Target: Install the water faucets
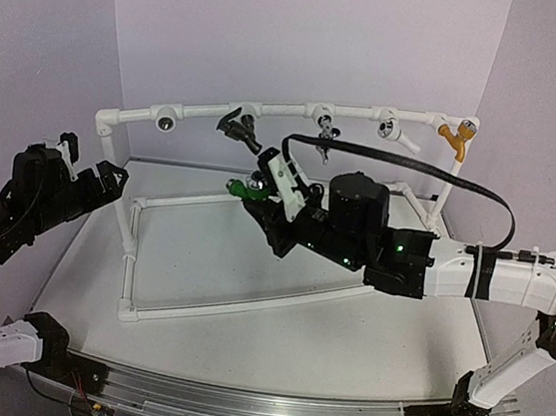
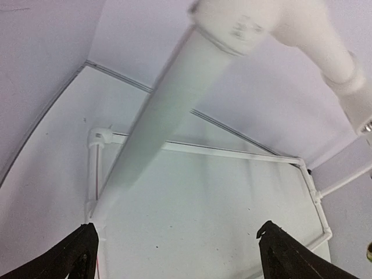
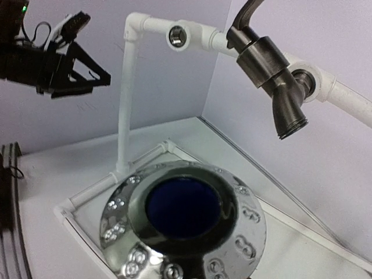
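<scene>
My right gripper [image 1: 260,188] is shut on the bright green faucet [image 1: 243,190] and holds it in the air below the white pipe frame's top rail [image 1: 199,111]. In the right wrist view the faucet's chrome flange with a dark blue centre [image 3: 183,224] fills the foreground and hides my fingers. The dark brown-black faucet [image 1: 239,127] hangs from the rail, its threaded spout down [image 3: 273,78]. A bare socket [image 3: 177,36] sits on the rail to its left. My left gripper [image 2: 177,256] is open and empty beside the frame's left post [image 1: 113,154].
A chrome fitting [image 1: 324,126], another chrome fitting [image 1: 389,129] and an orange-yellow tap [image 1: 454,136] sit further right on the rail. The frame's low base pipes [image 1: 236,309] lie on the table. A black cable [image 1: 442,177] arcs over my right arm.
</scene>
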Robot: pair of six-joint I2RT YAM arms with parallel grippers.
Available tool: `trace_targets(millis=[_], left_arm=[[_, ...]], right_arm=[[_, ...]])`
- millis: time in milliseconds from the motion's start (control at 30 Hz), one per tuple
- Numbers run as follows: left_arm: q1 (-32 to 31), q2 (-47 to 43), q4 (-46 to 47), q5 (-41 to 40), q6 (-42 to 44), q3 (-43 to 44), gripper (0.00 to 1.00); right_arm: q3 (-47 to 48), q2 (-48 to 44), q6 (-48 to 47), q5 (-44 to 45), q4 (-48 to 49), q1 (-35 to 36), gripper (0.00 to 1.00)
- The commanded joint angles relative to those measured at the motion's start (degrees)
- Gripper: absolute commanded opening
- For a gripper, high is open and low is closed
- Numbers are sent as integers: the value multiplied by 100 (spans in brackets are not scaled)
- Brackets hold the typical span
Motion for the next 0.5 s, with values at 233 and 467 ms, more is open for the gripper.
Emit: trace_targets(millis=[233,467], left_arm=[[2646,971,2717,3099,818,-543,99],[2733,1488,4287,3982,1453,-588,98]], right_arm=[[1739,682,-2215,1922,-1808,734,0],[2893,1522,-3828,2910,-1981,981,0]])
